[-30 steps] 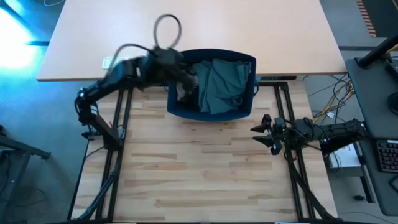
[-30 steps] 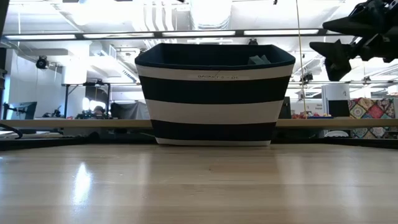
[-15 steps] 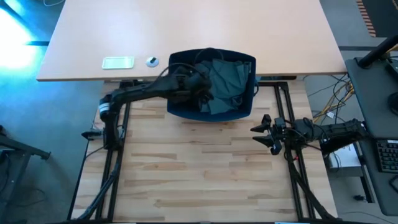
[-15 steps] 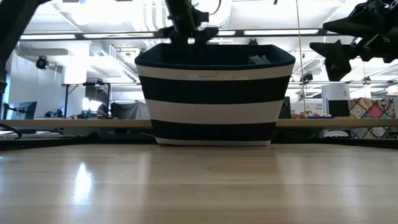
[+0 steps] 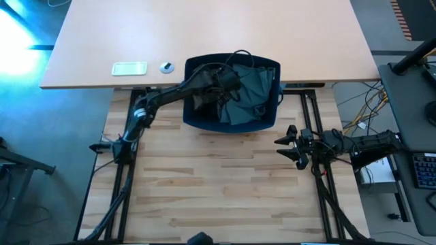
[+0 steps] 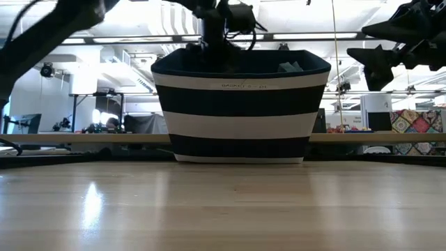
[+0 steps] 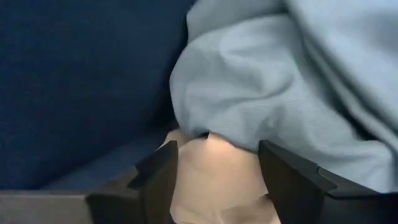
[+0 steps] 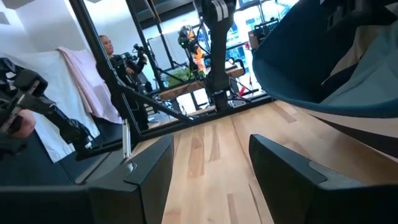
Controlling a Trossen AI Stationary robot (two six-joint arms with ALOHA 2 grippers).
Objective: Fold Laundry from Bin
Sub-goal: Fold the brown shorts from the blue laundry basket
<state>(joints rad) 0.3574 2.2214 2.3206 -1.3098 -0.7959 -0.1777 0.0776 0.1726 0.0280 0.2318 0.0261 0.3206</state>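
Inside soft striped bin (image 5: 262, 124), left tool (image 7: 214, 180) straddles tan cloth (image 7: 217, 168) w/ crumpled teal garment (image 7: 298, 87).

Your widest free room is the bare counter (image 5: 225, 184) from the bin (image 5: 231, 124) toward 6 o'clock. The bin stands at 12 o'clock, its walls barring any level approach; you get in only from above. Inside, the teal-green garment (image 5: 248, 92) fills the 3 o'clock half, and the left end effector (image 5: 219, 85) with its arm takes the 9 o'clock half, fingers spread over tan cloth (image 7: 217, 168). The right end effector (image 5: 286, 144) hangs at 3 o'clock, clear of the bin.
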